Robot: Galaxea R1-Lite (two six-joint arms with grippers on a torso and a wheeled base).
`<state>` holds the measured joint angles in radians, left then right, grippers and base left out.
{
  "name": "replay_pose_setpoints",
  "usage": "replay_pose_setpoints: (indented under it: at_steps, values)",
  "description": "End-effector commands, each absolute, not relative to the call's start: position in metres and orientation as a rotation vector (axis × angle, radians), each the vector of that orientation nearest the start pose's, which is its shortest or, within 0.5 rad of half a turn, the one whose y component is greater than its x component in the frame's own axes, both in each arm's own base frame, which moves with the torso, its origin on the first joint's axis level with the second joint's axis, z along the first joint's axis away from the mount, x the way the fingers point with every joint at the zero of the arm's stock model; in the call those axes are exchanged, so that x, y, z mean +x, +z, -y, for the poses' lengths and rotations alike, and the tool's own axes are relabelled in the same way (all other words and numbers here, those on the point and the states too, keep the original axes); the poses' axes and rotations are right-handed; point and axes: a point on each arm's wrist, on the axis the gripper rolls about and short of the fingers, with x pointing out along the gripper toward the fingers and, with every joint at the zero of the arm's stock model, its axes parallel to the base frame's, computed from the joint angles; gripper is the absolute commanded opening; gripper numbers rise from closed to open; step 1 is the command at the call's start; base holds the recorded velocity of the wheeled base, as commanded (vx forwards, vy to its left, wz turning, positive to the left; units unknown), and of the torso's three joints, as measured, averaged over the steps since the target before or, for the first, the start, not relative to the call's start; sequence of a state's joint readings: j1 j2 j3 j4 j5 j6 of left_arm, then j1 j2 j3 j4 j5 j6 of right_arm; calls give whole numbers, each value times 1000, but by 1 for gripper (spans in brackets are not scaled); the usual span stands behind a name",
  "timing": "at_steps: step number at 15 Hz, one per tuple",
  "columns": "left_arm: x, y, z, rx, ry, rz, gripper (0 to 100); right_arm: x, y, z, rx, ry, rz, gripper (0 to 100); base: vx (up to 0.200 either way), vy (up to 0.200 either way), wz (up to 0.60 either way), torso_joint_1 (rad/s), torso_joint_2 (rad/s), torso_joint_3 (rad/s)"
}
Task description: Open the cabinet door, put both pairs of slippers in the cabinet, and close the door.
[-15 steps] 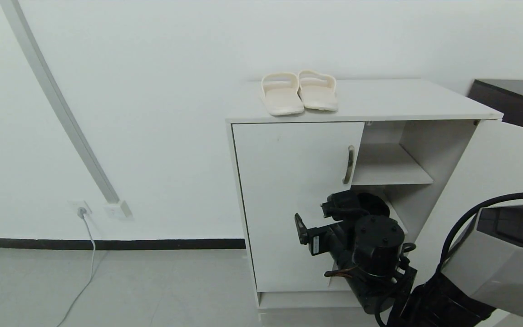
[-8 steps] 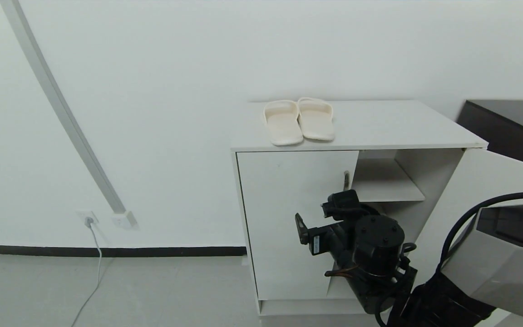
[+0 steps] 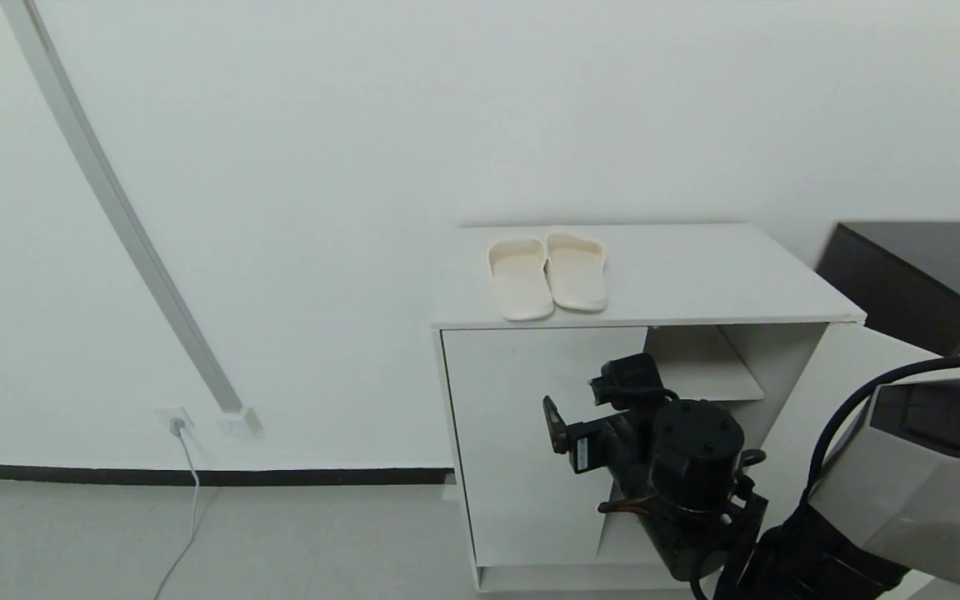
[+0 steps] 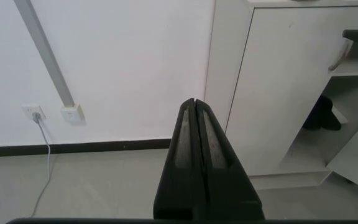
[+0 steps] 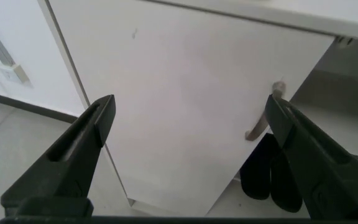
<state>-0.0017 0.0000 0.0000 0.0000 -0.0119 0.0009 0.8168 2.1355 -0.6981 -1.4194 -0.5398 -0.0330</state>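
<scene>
A cream pair of slippers (image 3: 547, 275) lies side by side on top of the white cabinet (image 3: 697, 283). The cabinet's left door (image 3: 522, 433) is closed, and its handle (image 5: 263, 121) shows in the right wrist view. The right door (image 3: 838, 383) stands swung open, baring the shelves. A black pair of slippers (image 5: 272, 174) stands on a low shelf inside, behind the left door's edge. My right gripper (image 5: 191, 155) is open and faces the left door at handle height, holding nothing. My left gripper (image 4: 194, 124) is shut and empty, off to the left of the cabinet (image 4: 278, 93).
A wall socket with a plugged cable (image 3: 176, 421) and a slanted grey conduit (image 3: 113, 208) are on the wall at left. A dark piece of furniture (image 3: 913, 275) stands to the right of the cabinet. Bare floor (image 3: 197, 542) lies left of the cabinet.
The head camera has risen, so the cabinet sits lower in the picture and its top shows more from above. The slippers, doors and right arm keep their places.
</scene>
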Motion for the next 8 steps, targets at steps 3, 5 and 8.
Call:
replay_pose_setpoints:
  at_steps: [3, 5, 8]
  values:
    - [-23, 76, 0, 2, -14, -2, 0, 252, 85, -252, -59, 278, -21, 100, 0, 0, 0, 256, -582, -326]
    - [-23, 76, 0, 2, -14, -2, 0, 252, 85, -252, -70, 280, -15, 100, 0, 0, 0, 269, -608, -334]
    - [-23, 76, 0, 2, -14, -2, 0, 252, 84, -254, -101, 309, 21, 100, 0, 0, 0, 177, -413, -217]
